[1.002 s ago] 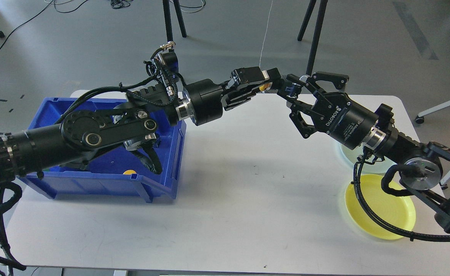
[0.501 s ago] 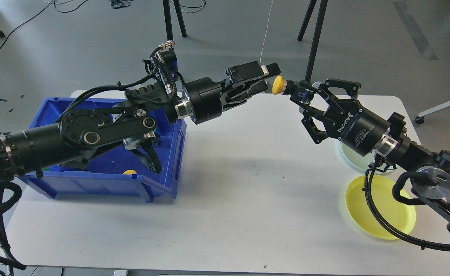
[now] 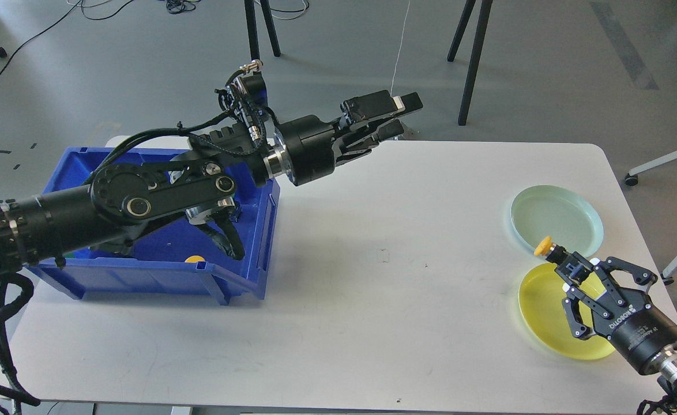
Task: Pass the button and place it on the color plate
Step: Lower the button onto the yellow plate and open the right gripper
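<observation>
My right gripper [image 3: 569, 268] is shut on a yellow-capped button [image 3: 543, 246] and holds it above the near edge of the pale green plate [image 3: 556, 218], just beyond the yellow plate [image 3: 546, 305]. My left gripper [image 3: 393, 118] is open and empty, raised over the far edge of the white table [image 3: 373, 276], right of the blue bin [image 3: 160, 271]. Another yellow button [image 3: 195, 259] lies in the bin near its front wall.
My left arm lies across the blue bin and hides much of its inside. Black tripod legs [image 3: 471, 57] stand on the floor behind the table. A white chair base [image 3: 661, 161] is at the right.
The button went from my left gripper to my right one. My right arm then drew back right and down with it to the plates. My left gripper opened and stayed raised.
</observation>
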`<state>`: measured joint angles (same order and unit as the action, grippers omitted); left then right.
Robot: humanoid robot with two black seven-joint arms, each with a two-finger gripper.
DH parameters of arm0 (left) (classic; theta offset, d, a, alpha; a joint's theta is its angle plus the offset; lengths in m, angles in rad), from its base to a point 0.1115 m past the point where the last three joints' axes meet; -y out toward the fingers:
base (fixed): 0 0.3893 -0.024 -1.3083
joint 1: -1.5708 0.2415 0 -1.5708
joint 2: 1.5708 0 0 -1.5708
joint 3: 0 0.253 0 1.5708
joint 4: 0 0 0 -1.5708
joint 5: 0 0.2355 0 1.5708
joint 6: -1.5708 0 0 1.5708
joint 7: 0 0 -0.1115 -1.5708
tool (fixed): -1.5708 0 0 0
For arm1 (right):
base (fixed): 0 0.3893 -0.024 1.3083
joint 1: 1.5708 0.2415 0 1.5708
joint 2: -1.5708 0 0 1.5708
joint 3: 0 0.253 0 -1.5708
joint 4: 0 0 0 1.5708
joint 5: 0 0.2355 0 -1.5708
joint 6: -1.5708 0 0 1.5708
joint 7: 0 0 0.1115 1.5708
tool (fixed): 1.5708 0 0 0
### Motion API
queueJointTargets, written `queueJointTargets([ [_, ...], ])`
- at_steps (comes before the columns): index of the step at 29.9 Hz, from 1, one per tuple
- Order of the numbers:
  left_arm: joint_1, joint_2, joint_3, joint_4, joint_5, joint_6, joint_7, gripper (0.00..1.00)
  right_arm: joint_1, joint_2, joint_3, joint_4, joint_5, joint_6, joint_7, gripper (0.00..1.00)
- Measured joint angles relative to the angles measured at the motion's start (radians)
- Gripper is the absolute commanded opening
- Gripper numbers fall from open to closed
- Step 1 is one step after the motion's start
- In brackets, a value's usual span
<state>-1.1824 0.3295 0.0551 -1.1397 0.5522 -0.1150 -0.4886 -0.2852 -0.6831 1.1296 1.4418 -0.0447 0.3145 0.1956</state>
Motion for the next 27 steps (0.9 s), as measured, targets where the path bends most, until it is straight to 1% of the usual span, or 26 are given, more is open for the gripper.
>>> queueJointTargets([
  [5, 0.0, -0.001, 0.0, 0.0, -0.001, 0.001, 0.0, 0.75, -0.034, 0.023, 0.001, -0.006, 0.031, -0.153, 0.002, 0.01],
  [6, 0.0, -0.001, 0.0, 0.0, -0.001, 0.001, 0.0, 0.75, -0.034, 0.033, -0.001, -0.013, 0.049, -0.182, 0.0, 0.04],
  [9, 0.0, -0.001, 0.0, 0.0, -0.001, 0.002, 0.0, 0.75, -0.024, 0.062, -0.009, -0.043, 0.086, -0.257, -0.007, 0.2],
  [12, 0.0, -0.001, -0.001, 0.0, -0.002, 0.002, 0.0, 0.75, -0.016, 0.081, -0.013, -0.059, 0.096, -0.303, -0.01, 0.4],
  [13, 0.0, -0.001, -0.001, 0.0, -0.002, 0.002, 0.0, 0.75, -0.015, 0.084, -0.015, -0.06, 0.096, -0.309, -0.01, 0.52],
  [14, 0.0, -0.001, -0.001, 0.0, -0.002, 0.002, 0.0, 0.75, -0.014, 0.086, -0.015, -0.061, 0.097, -0.312, -0.01, 0.69],
  [15, 0.0, -0.001, -0.001, 0.0, -0.002, 0.002, 0.0, 0.75, -0.012, 0.089, -0.015, -0.061, 0.097, -0.314, -0.01, 0.89],
  [16, 0.0, -0.001, -0.001, 0.0, -0.002, 0.002, 0.0, 0.75, -0.011, 0.095, -0.014, -0.061, 0.098, -0.314, -0.01, 1.0],
  [19, 0.0, -0.001, -0.001, 0.0, -0.002, 0.002, 0.0, 0.75, -0.007, 0.115, -0.002, -0.057, 0.099, -0.311, -0.01, 0.99],
  [22, 0.0, -0.003, -0.001, 0.001, -0.009, 0.002, 0.0, 0.78, 0.004, 0.124, 0.01, -0.048, 0.102, -0.305, -0.01, 0.99],
  [27, -0.006, 0.003, -0.004, 0.009, -0.029, -0.002, 0.0, 0.79, 0.045, 0.122, 0.03, 0.004, 0.104, -0.3, -0.01, 0.99],
])
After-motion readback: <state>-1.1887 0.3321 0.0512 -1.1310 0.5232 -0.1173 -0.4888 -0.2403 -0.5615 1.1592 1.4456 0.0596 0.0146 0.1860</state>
